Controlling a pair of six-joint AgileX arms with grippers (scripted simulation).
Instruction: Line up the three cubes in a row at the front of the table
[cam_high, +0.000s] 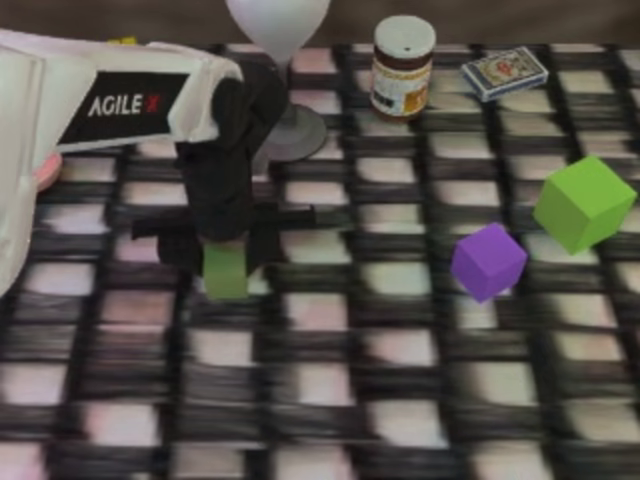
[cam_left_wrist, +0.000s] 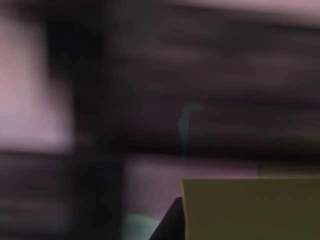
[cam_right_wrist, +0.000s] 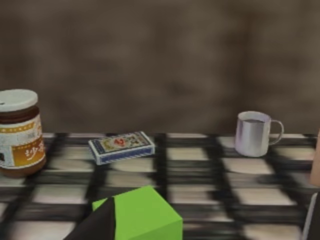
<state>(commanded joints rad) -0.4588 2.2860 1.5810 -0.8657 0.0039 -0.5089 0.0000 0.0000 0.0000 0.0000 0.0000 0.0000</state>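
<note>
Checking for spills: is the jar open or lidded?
Lidded. The jar stands upright with a white lid on top in both views.

The table (cam_high: 400, 400) looks like coarse woven cloth, black and pinkish-white, matt all over. All three cubes are flat, smooth, plastic-looking blocks with no shine: the purple cube (cam_high: 488, 262), the lime cube (cam_high: 585, 203) near the right edge and the olive cube (cam_high: 226, 271). The jar (cam_high: 402, 68) at the back edge has a glossy paper label and a smooth white lid. The mug (cam_right_wrist: 254, 133) looks like brushed metal with a soft sheen. The card box (cam_high: 505, 72) looks like printed cardboard. The left arm (cam_high: 110, 100) has a smooth white shell.
</note>
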